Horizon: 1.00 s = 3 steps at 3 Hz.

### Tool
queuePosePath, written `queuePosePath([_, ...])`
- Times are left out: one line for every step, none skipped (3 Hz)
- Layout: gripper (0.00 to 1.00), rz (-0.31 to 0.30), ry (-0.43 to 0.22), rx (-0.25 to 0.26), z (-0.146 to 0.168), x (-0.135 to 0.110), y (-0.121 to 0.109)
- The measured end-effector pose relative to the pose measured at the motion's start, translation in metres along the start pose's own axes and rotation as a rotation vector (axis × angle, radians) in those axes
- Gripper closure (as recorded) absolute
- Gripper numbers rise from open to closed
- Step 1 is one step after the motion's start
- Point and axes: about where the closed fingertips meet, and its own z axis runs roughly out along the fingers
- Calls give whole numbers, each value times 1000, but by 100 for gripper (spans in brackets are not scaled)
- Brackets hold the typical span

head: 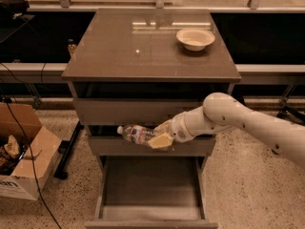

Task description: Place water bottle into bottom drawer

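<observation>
The water bottle (135, 133) is clear ribbed plastic with a pale label and lies sideways, cap pointing left, in front of the middle drawer's front. My gripper (160, 136) is shut on the bottle's base end, with one cream finger (160, 141) below it. My white arm reaches in from the right. The bottom drawer (150, 209) is pulled open below, its flat grey floor bare. The bottle hangs above the drawer's back part.
A cream bowl (195, 38) sits on the cabinet top (143, 51) at the back right. An open cardboard box (21, 149) with cables stands on the floor at the left. Speckled floor lies on both sides of the cabinet.
</observation>
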Motion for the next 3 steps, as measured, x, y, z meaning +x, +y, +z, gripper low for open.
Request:
queuePosePath([100,86,54,11,5,30,9])
queuePosePath([100,190,96,16,20,79,18])
queuePosePath([100,290,89,25,38,131,21])
